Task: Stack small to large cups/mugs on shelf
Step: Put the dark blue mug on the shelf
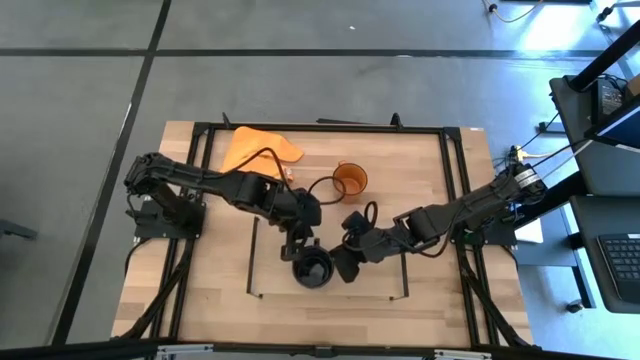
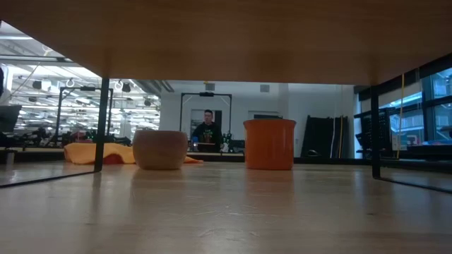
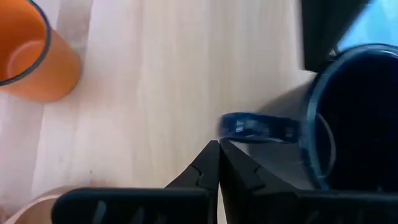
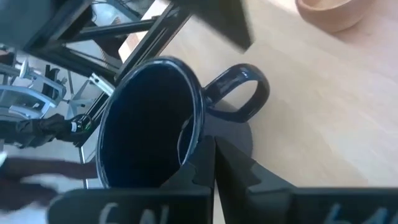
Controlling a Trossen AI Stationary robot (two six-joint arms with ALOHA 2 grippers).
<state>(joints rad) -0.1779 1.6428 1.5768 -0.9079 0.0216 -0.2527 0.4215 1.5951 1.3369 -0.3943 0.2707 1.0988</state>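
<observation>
The black mug [image 1: 312, 268] stands mouth up inside the thin black-framed shelf area [image 1: 400, 296]; it does not show in the low view. My right gripper [image 4: 213, 152] is shut at its rim. My left gripper [image 3: 219, 163] is shut, its tips just short of the mug's handle [image 3: 256, 127]; I cannot tell whether they touch it. The orange mug [image 1: 350, 180] stands on its base farther back and also shows in the low view [image 2: 269, 144]. The tan wooden cup [image 2: 160, 149] stands left of it, and in the high view it is hidden under my left arm. My right gripper does not grip the black mug; its fingertips are together outside the rim [image 4: 200, 127], close beside the handle [image 4: 241, 93]. It comes in from the table's right side, slanting down. Whether the mug's base rests on the wood, I cannot tell.
An orange cloth [image 1: 260, 150] lies at the table's far left. The larger black metal frame [image 1: 452, 180] runs round the table top. Bare wood lies on both sides of the black mug inside the shelf area. A person [image 2: 207, 127] stands in the room beyond.
</observation>
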